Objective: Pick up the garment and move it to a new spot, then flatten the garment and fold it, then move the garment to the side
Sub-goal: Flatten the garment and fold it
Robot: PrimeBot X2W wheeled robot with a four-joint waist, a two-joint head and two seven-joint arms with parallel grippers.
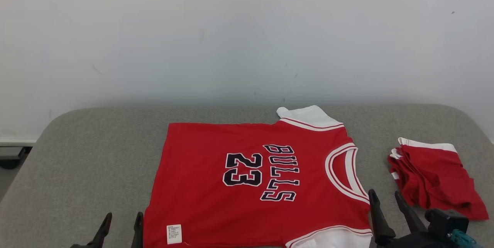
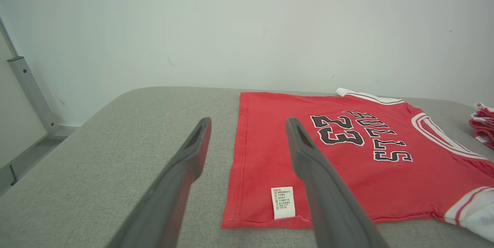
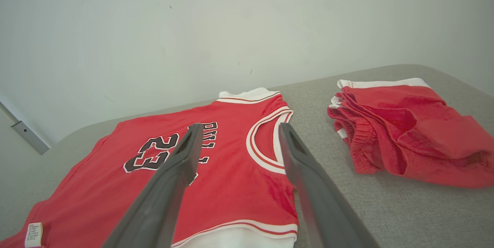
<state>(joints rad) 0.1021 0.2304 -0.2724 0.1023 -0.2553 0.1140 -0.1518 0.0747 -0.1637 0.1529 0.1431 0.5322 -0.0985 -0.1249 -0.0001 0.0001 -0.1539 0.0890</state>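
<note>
The garment (image 1: pixel 216 186) is a red jersey with white trim, lying flat on the grey table (image 1: pixel 96 155) with its collar to the right and its hem to the left. "BULLS 23" reads sideways across it. It also appears in the left wrist view (image 2: pixel 347 151) and the right wrist view (image 3: pixel 216 174). My left gripper (image 1: pixel 122 218) (image 2: pixel 247 132) stands open above the hem's near corner, beside a white label (image 2: pixel 283 202). My right gripper (image 1: pixel 386 197) (image 3: pixel 237 136) is open too, just off the collar end, with nothing between its fingers.
A second red garment (image 1: pixel 436 176) with white bands lies crumpled at the table's right (image 3: pixel 405 132). A pale wall (image 1: pixel 247 35) runs right behind the table. A grey metal post (image 2: pixel 32 93) stands off the table's left end.
</note>
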